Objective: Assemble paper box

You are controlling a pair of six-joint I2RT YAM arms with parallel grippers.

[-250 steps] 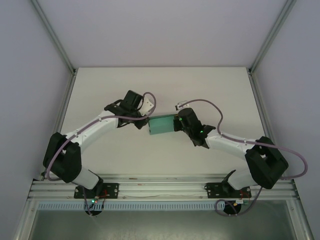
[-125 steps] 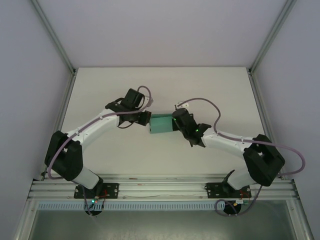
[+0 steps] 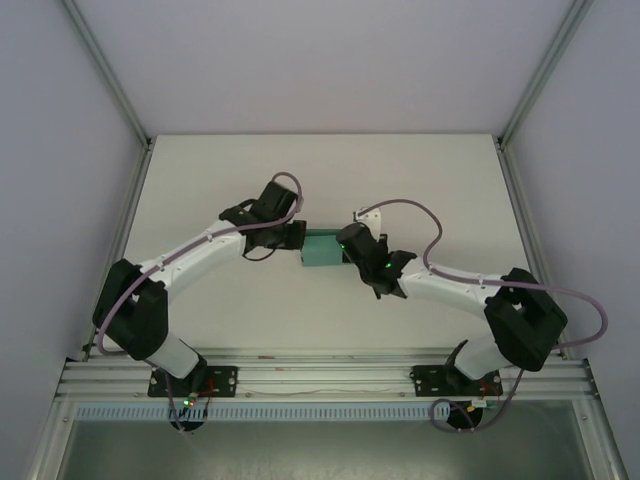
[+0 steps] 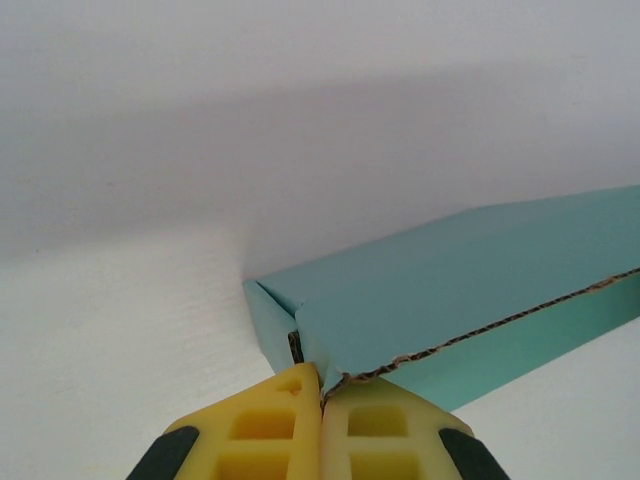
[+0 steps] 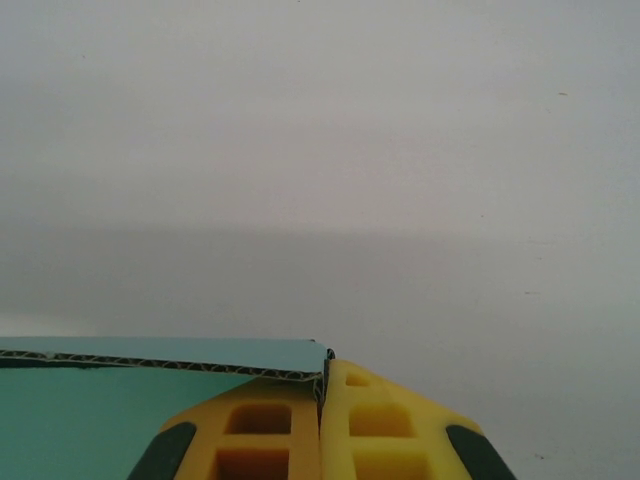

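Presently the paper box (image 3: 322, 250) is found mid-table (image 3: 220, 180) between the arms. One corner is pinched in the closed left gripper (image 4: 321, 388) and one edge in the closed right gripper (image 5: 322, 374). Tearing or creasing is judged likely if the two are drawn apart.

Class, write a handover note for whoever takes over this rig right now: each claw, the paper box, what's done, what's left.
Left claw: shut on a corner of the paper box.
Right claw: shut on the card edge at the opposite end.
The box is held between both claws, mid table; I cannot tell if it rests on it.
Done: card folded into a box shape.
Left: a raw edge looks open; probably tuck and close it.
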